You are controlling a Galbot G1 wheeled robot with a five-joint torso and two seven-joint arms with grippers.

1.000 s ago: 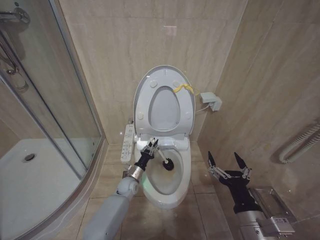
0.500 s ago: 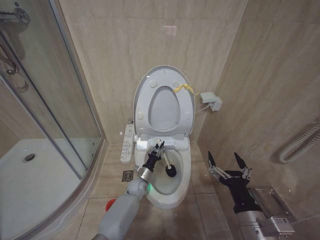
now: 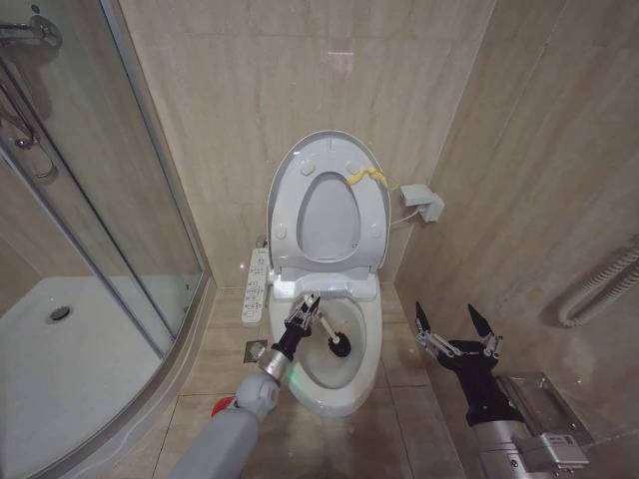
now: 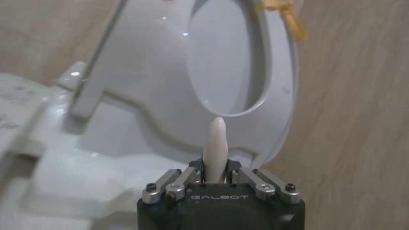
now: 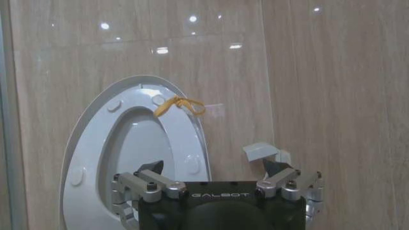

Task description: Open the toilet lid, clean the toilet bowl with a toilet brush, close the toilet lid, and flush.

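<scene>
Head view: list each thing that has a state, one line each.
toilet lid: raised, upright against the wall.
toilet bowl: uncovered, stained inside.
toilet brush: held by its handle, head down in the bowl.
left gripper: shut on the brush handle, over the bowl.
right gripper: open, idle beside the toilet.

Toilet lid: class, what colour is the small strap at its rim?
Yellow. The strap on the raised toilet lid shows best in the right wrist view.

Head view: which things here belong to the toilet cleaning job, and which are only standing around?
Job: toilet lid, raised; toilet bowl; toilet brush, head in the bowl, held by left gripper.
Standing around: right gripper, open and idle; shower enclosure; wall box; red cup.
</scene>
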